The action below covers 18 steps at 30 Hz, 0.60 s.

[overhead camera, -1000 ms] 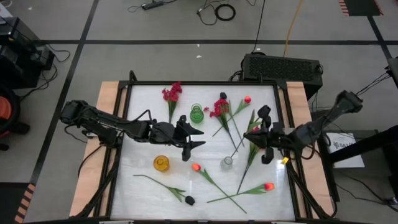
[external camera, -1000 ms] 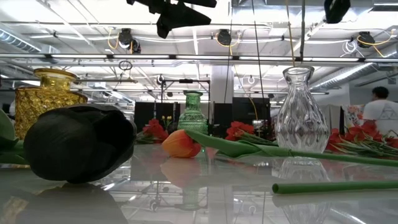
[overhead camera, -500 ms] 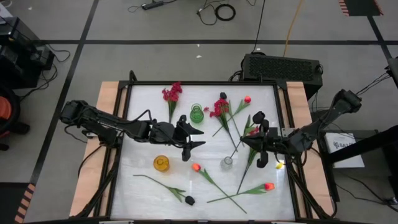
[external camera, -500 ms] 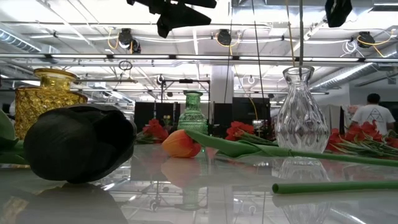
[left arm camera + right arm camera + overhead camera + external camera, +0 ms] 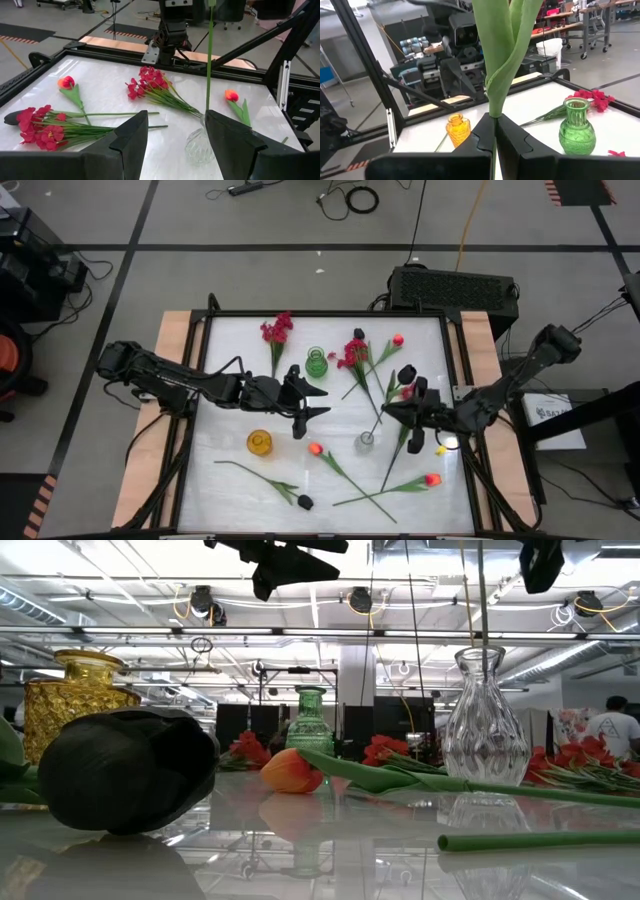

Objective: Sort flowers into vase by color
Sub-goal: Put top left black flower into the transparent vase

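Observation:
My right gripper is shut on a black-bloomed flower that stands upright over the clear vase. Its thin green stem runs straight down to the clear vase's mouth; whether the tip is inside, I cannot tell. My left gripper hovers open above the table between the green vase and the yellow vase, holding nothing. Crimson sprays, orange tulips and another black bloom lie flat on the white tabletop. My right gripper pinches the flower's green stem between its two fingers, just below where the leaves branch off. The fingers come in level from the table's right side and lie across the stem. The flower stays upright, bloom on top, lifted clear of the table.
A second crimson spray and a tulip lie at the far middle, and a tulip with crossed stems lies near the front right. A black frame borders the table. In the low view a person shows far behind.
My right gripper has moved toward the table's left edge and a little down, carrying the upright black flower with it; the stem has shifted along over the clear vase's mouth. My left gripper has kept still.

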### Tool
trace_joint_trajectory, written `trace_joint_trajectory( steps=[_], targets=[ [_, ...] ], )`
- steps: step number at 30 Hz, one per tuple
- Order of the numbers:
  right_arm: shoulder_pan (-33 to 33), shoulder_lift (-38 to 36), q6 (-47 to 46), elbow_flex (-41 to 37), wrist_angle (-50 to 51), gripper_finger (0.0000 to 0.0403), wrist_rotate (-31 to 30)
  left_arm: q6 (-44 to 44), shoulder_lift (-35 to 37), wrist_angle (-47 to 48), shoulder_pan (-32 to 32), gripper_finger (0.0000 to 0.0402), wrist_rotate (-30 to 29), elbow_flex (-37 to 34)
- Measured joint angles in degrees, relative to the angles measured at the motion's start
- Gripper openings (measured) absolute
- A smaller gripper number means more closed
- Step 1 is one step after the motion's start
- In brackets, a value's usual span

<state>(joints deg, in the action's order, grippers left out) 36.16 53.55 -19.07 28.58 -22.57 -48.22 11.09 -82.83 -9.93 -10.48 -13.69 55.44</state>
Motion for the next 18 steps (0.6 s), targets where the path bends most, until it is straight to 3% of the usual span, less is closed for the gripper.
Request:
trace_joint_trajectory(
  steps=[18],
  targets=[
    [-0.1,7.5,-1.5,0.0,-1.6,0.0,-0.3,0.1,0.0,0.0,0.0,0.0205,0.0,0.0]
  ],
)
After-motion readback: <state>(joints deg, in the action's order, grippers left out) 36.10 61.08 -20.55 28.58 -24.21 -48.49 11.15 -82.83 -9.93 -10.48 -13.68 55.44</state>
